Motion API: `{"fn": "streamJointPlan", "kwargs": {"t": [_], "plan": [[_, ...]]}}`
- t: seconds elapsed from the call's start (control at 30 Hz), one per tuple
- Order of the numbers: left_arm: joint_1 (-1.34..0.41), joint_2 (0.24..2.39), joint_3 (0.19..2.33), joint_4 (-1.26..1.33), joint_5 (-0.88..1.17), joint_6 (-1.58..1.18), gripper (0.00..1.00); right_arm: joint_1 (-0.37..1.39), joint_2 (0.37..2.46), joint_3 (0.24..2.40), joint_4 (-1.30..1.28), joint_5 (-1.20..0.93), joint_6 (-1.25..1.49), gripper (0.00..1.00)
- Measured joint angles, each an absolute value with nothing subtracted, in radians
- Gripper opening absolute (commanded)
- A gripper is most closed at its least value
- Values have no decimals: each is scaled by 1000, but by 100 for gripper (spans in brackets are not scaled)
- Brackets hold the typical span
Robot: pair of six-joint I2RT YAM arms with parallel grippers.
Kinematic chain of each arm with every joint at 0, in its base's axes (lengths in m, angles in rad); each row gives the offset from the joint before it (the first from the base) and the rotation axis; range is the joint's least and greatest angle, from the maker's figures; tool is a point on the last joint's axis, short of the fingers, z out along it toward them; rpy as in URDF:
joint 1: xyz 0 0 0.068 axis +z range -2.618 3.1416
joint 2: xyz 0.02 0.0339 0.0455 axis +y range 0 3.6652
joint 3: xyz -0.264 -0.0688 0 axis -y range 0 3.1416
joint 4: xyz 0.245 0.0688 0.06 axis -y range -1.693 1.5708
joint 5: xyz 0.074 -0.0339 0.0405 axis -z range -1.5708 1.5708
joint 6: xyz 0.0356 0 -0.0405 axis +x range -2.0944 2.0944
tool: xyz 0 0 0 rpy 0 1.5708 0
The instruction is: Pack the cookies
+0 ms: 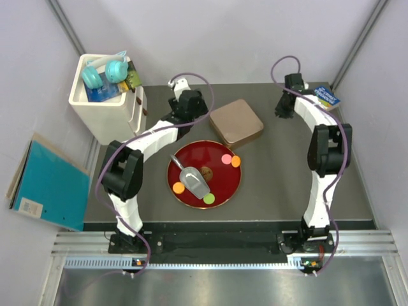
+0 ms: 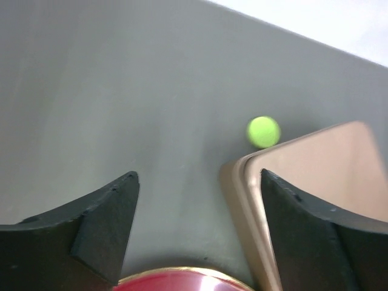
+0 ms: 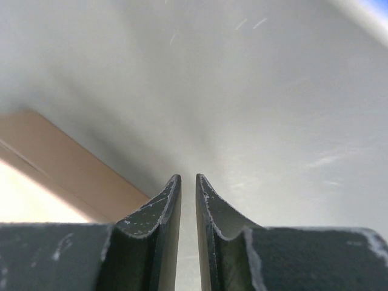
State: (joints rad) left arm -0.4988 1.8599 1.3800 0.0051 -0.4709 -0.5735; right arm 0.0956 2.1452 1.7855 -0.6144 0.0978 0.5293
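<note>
**Operator:** Where are the cookies from my claws?

**Spotter:** One green cookie [image 2: 264,131] lies on the table [image 2: 121,91] ahead of your left claw [image 2: 199,176]. It sits a little right of the gap, just beside the near corner of the tan tin [image 2: 321,170]. Five more cookies [image 1: 236,162], one pink, two orange, one green and one brown, sit on the red plate [image 1: 223,182] behind that claw, around a grey scoop [image 1: 194,182].

**Operator:** Which step am I on?

**Spotter:** I'd judge it the approach to a first pickup. Your left claw is spread wide and carries nothing. Your right claw [image 3: 188,179] has its fingers drawn almost together, with only a sliver between them, and it is also empty. It hangs on the far side of the tin, well apart from every cookie. The tin is shut.

**Operator:** And next?

**Spotter:** Ease the left claw forward and slightly right, then lower it so the fingers straddle the green disc. It's flat, so you'll likely need to pinch low, and the tin's corner will crowd your right finger.
</note>
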Motion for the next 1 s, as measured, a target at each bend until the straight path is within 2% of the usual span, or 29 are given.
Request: {"fn": "streamJointPlan", "kwargs": {"t": [0.07, 0.17, 0.2, 0.3, 0.67, 1.0], "plan": [[-496, 1879, 1436, 7, -426, -557, 71, 75, 2090, 1766, -600, 111, 544, 17], [-494, 1959, 1573, 31, -333, -537, 33, 54, 2017, 1754, -579, 113, 562, 14], [-494, 1988, 1615, 40, -306, -531, 18, 51, 1995, 1753, -570, 110, 568, 13], [-494, 2058, 1692, 55, -247, -517, 0, 54, 1933, 1737, -534, 81, 588, 11], [-496, 2244, 1786, 69, -92, -493, 0, 96, 1862, 1643, -480, -17, 628, 10], [-496, 2251, 1780, 81, -75, -495, 0, 103, 1864, 1611, -456, -32, 633, 10]]}}
